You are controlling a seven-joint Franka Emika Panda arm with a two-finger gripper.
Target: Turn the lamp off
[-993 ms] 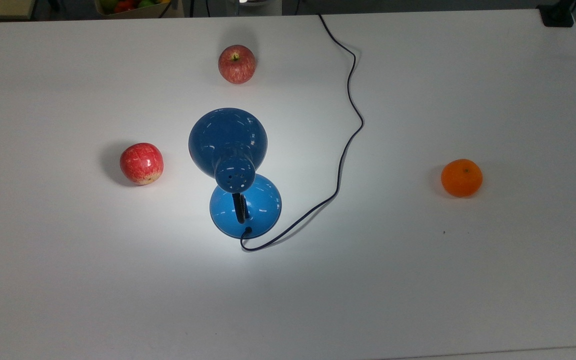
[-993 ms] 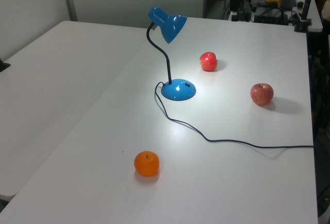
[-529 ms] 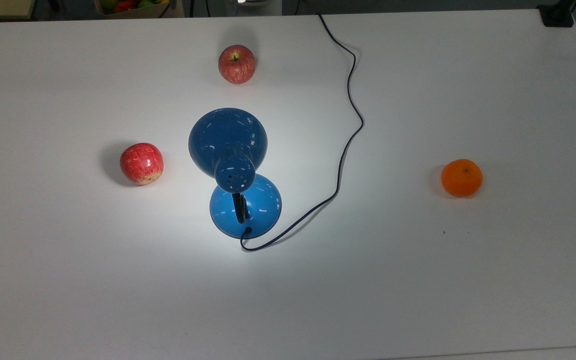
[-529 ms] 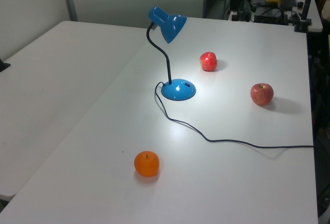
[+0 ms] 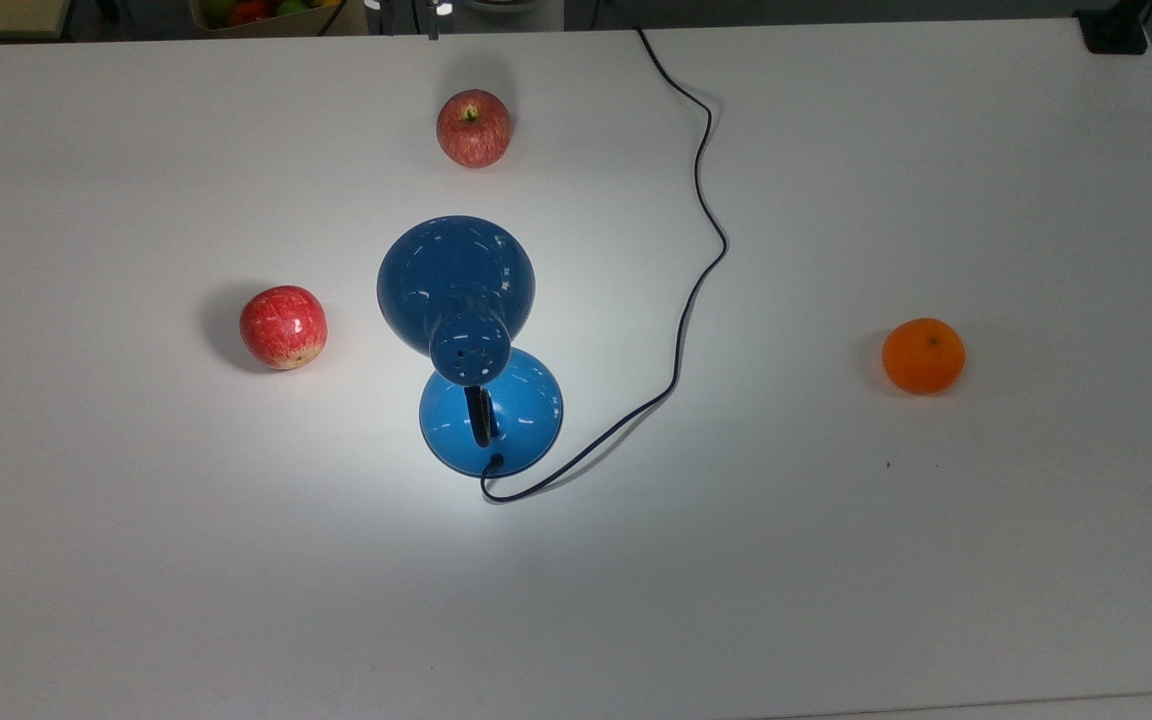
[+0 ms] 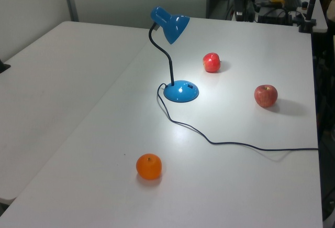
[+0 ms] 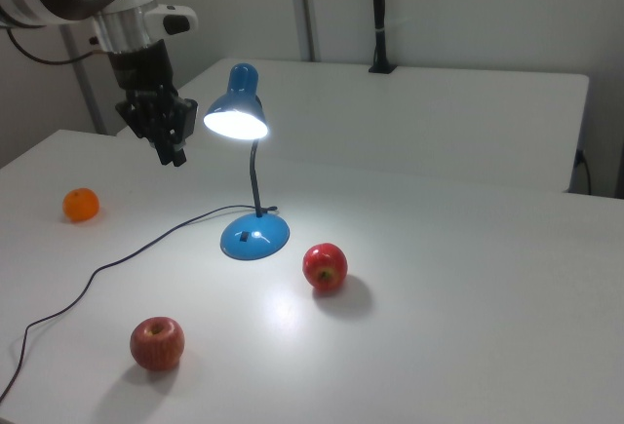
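Note:
The blue lamp stands mid-table and is lit, throwing a bright patch around its round base. Its cone shade glows on a black gooseneck above the base. The thin black cord snakes from the base to the table's far edge. In the right view my gripper hangs in the air to the right view's left of the shade, apart from the lamp and holding nothing. A part of it pokes in at the top view's upper edge.
Two red apples lie near the lamp, and an orange sits off to the top view's right. A box of fruit stands beyond the table's far edge. A black post is clamped at the far table.
A part of my gripper has come into sight at the top view's upper edge, above the far apple. The lamp, cord and fruit have not moved, and the light stays on.

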